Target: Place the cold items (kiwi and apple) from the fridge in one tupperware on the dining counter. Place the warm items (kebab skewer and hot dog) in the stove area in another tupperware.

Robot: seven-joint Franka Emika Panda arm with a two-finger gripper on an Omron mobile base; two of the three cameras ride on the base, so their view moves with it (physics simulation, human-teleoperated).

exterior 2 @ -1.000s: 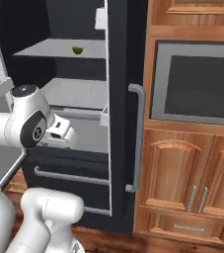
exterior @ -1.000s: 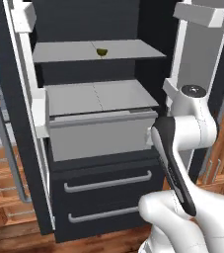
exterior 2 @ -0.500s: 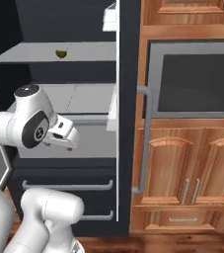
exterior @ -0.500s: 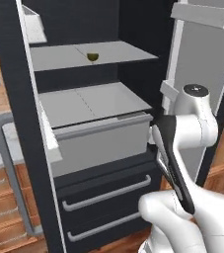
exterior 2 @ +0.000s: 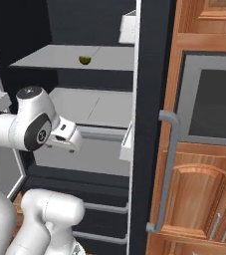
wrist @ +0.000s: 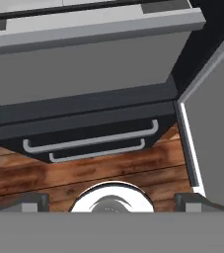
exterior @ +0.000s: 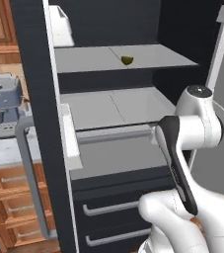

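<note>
A small green-brown kiwi (exterior: 127,60) (exterior 2: 85,60) lies on the upper grey shelf (exterior: 148,55) of the open fridge. My gripper (wrist: 111,201) is open, its fingertips (wrist: 34,200) wide apart with nothing between them. It hangs in front of the grey fridge drawer (exterior 2: 104,152), well below the kiwi, and points down at the lower drawers. The hand (exterior 2: 64,137) sits just off the arm's wrist. The apple, kebab skewer, hot dog and tupperware are out of view.
Both fridge doors stand open: the left door (exterior: 34,123) with its grey handle (exterior: 27,173), the right door (exterior 2: 152,99) with its handle (exterior 2: 167,169). Two dark freezer drawers (wrist: 91,143) lie below. A coffee machine (exterior: 2,101) is left; a wall oven (exterior 2: 211,109) is right.
The whole picture has shifted and grown: the base has driven closer to the fridge. The arm keeps its pose and the gripper stays open.
</note>
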